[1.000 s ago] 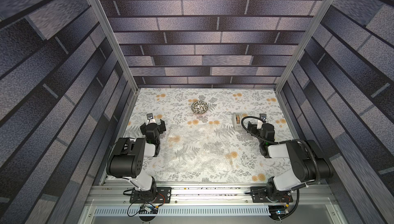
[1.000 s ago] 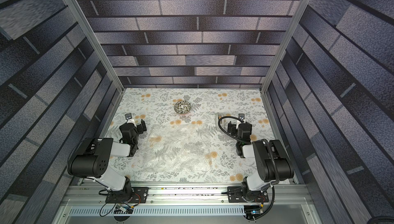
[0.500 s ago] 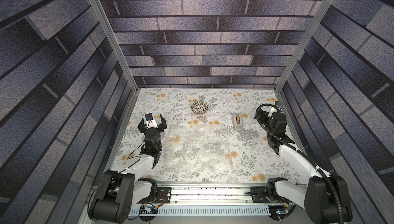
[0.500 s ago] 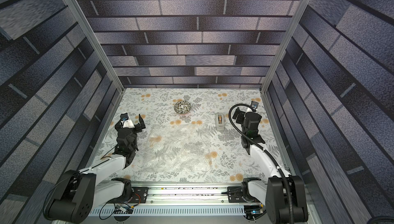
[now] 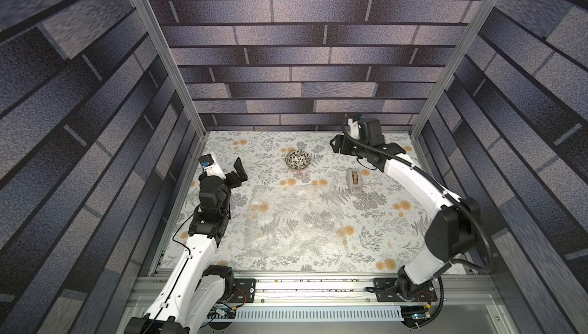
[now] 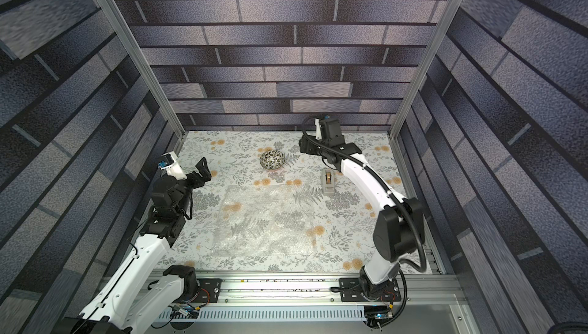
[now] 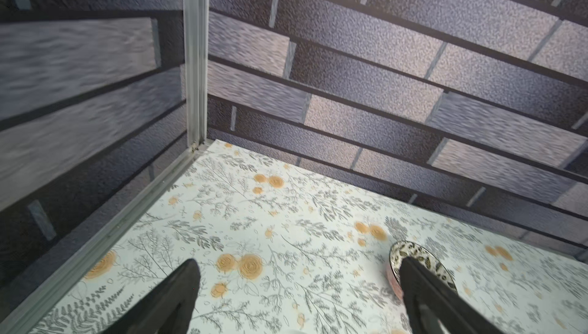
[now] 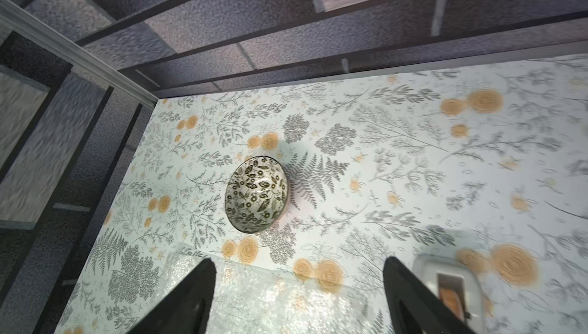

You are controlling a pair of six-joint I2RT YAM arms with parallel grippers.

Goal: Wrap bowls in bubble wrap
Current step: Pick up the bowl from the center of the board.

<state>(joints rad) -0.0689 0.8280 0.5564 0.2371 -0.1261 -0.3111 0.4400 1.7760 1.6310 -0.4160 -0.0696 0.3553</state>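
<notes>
Okay, your bowl (image 5: 297, 159) sits apart, past the bubble wrap's (image 5: 292, 221) far edge, with open tablecloth (image 5: 254, 157) all round it. Left gripper (image 7: 299, 268) and right gripper (image 8: 299, 262) both gape empty. Of your wrist views, only the right catches that edge.

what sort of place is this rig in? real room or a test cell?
Most likely a staged robot test cell, not a real room: printed brick-pattern panels hung on aluminium posts, left arm and right arm bolted to a front rail, floral tablecloth as work surface.
</notes>
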